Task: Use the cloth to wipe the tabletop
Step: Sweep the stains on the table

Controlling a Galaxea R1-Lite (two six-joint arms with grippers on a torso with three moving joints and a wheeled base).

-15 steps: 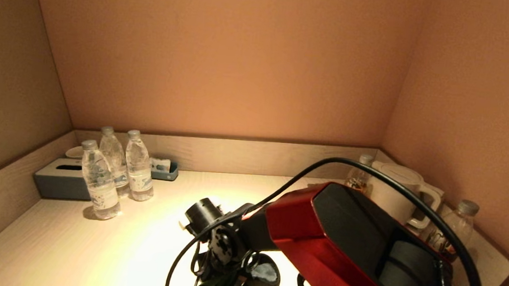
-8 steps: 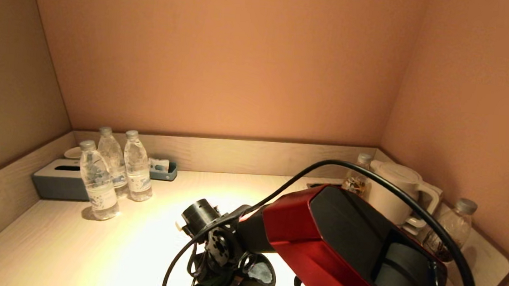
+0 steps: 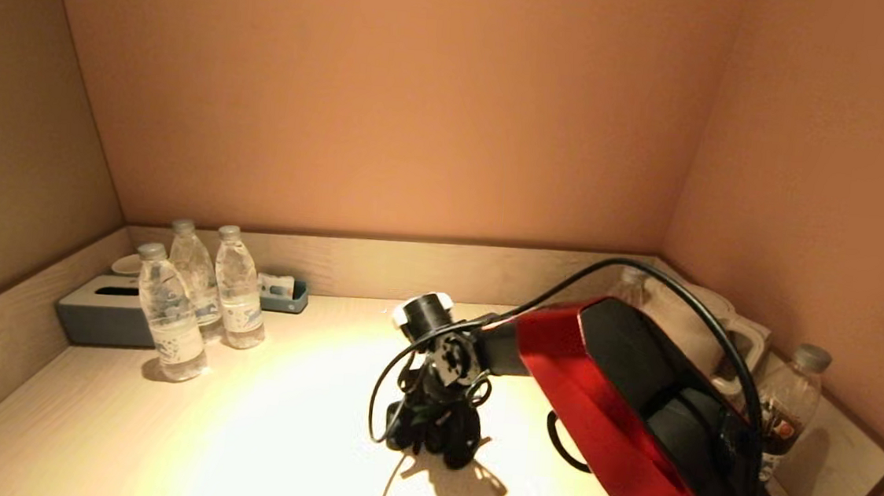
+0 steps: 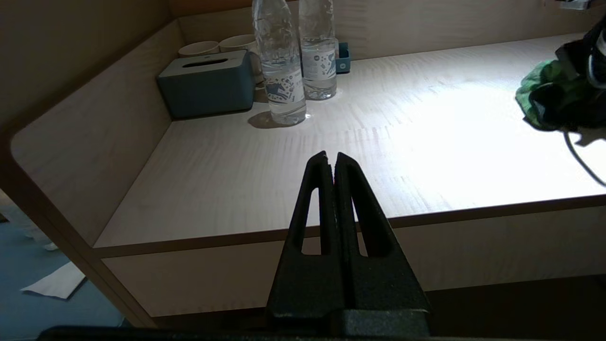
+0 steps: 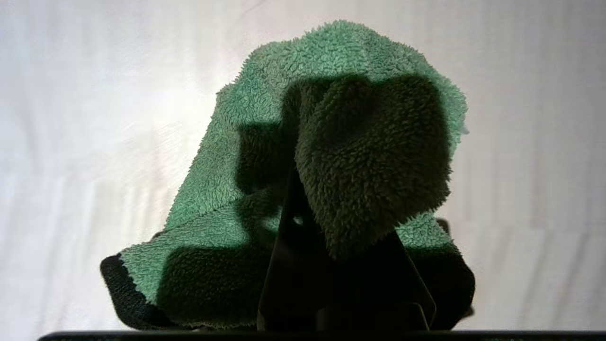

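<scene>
My right gripper [image 3: 433,435] is shut on a fluffy green cloth [image 5: 331,118] with a dark edge. It holds the bunched cloth down at the pale wood tabletop [image 3: 238,437], about mid-table. The cloth touches the surface. The cloth drapes over the fingers and hides their tips. The cloth also shows in the left wrist view [image 4: 539,94]. My left gripper [image 4: 331,156] is shut and empty, parked in front of the table's front edge and out of the head view.
Three water bottles [image 3: 193,299], a grey-blue tissue box [image 3: 102,312] and a small blue tray [image 3: 284,295] stand at the back left. A white kettle [image 3: 709,316] and a bottle [image 3: 789,394] stand at the right. Walls close in three sides.
My right arm has carried the cloth from near the table's front edge toward the back wall and slightly right. The bottles and the box have not moved.
</scene>
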